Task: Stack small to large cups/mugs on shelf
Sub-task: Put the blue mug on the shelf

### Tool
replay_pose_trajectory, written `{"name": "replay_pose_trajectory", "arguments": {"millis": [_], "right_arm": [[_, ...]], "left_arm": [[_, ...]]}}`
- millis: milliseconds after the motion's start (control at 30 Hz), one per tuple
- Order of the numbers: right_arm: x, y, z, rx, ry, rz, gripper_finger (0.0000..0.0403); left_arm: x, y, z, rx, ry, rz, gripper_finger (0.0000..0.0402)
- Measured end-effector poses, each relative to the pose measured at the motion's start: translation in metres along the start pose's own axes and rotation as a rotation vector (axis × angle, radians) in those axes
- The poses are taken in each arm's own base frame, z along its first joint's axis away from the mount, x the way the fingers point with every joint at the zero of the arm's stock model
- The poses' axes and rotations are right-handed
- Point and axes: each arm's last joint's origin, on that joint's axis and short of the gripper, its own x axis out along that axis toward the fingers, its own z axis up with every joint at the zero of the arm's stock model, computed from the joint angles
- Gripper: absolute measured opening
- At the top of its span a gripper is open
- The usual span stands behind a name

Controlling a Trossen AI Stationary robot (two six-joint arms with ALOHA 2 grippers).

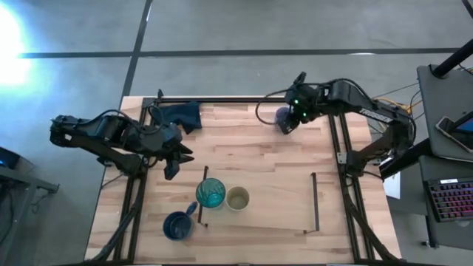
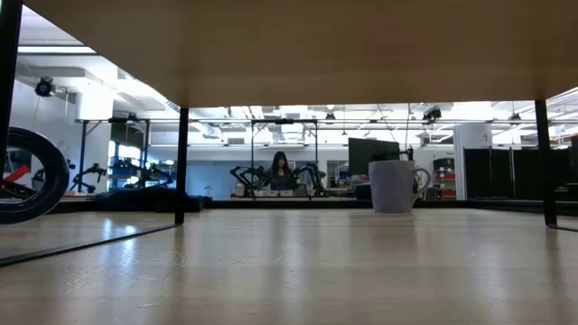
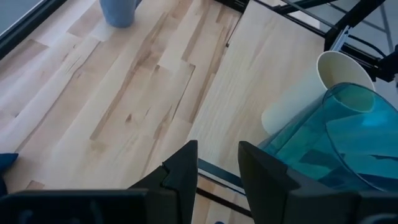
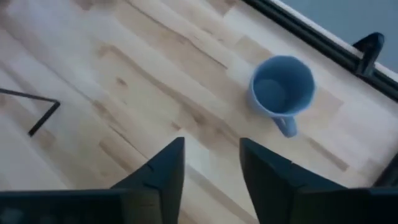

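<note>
- Four drinking vessels: one teal tumbler (image 1: 211,193), one small olive-tan cup (image 1: 238,198), one dark blue mug (image 1: 177,225), one lavender-grey mug (image 4: 282,87).
- One light-wood shelf (image 1: 270,199) with two black rails.
- One dark blue cloth (image 1: 181,114).
- Two robot arms, one gripper each.
- One person (image 2: 280,170) in the room behind.

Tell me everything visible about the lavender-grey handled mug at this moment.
The lavender-grey handled mug is an opaque, smooth-walled round vessel, ceramic by its look, with one loop handle on its side. It stands upright, mouth up and apparently empty, on the bare wooden tabletop near the far edge, off the shelf and apart from the other cups. The right pincer hangs above and beside it, fingers apart and holding nothing; nothing but the table touches the mug. The low view shows it standing alone.
</note>
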Motion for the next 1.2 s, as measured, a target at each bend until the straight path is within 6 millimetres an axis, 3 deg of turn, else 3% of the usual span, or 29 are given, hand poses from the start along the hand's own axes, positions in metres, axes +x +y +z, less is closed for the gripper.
{"name": "replay_pose_trajectory", "arguments": {"millis": [167, 433, 733, 933, 1200], "right_arm": [[0.023, -0.020, 0.011, 0.004, 0.055, 0.083, 0.0163], [0.044, -0.057, 0.034, 0.029, 0.002, 0.157, 0.0149], [0.066, -0.117, 0.053, 0.154, 0.041, 0.120, 0.0145], [0.103, -0.143, 0.062, 0.223, 0.160, 0.109, 0.0146], [0.152, -0.152, 0.060, 0.180, 0.355, -0.008, 0.0164]], "left_arm": [[0.000, 0.000, 0.000, -0.008, 0.003, -0.003, 0.0101], [0.001, 0.000, 0.000, -0.082, 0.006, -0.003, 0.0101], [0.002, 0.000, 0.001, -0.115, -0.011, 0.014, 0.0101], [0.003, 0.004, 0.007, -0.142, -0.051, 0.022, 0.0101], [0.003, 0.005, 0.008, -0.168, -0.063, 0.021, 0.0101]]}}
